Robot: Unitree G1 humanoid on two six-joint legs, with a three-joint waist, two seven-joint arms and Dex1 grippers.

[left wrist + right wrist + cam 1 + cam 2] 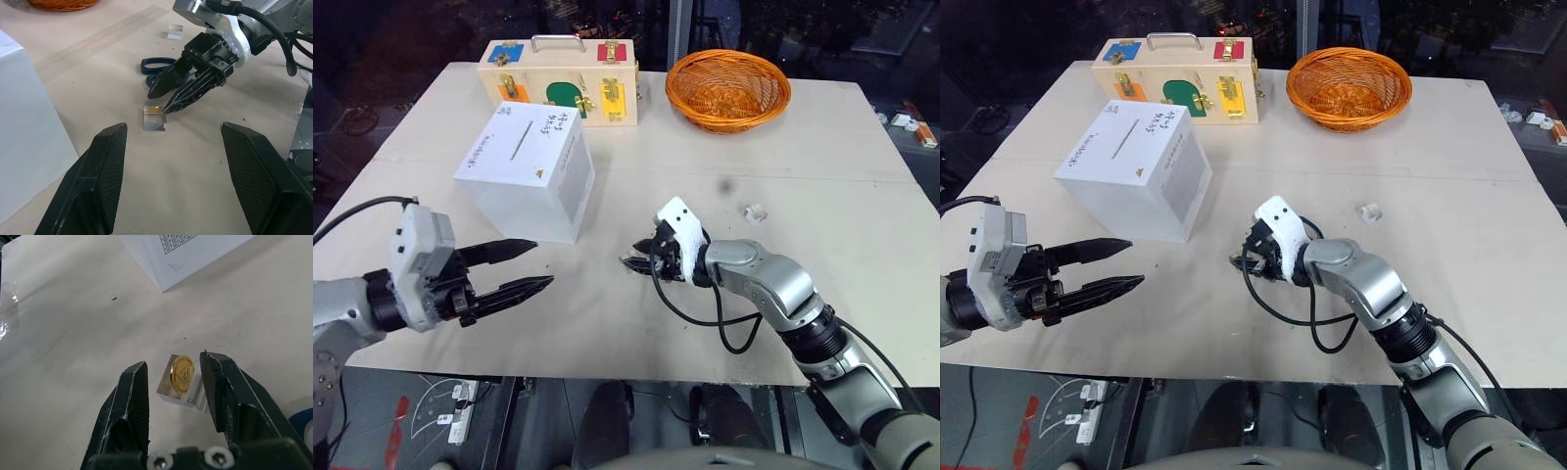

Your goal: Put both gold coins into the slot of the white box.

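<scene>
A gold coin (182, 374) stands on edge on a small clear block (155, 119) lying on the table, right of the white box (524, 166). My right gripper (173, 369) is low over the table with one finger on each side of the coin and block. A gap still shows between the fingers (137, 382) and the coin, so it is open. The box has its slot (521, 140) on the top face. My left gripper (543, 264) hovers open and empty in front of the box, pointing at the right gripper (164, 105).
A second clear block (756, 211) lies behind the right arm. A blue looped thing (155, 65) sits on the table just behind the right gripper. A wooden case (563, 83) with coloured latches and an orange basket (727, 90) stand at the far edge.
</scene>
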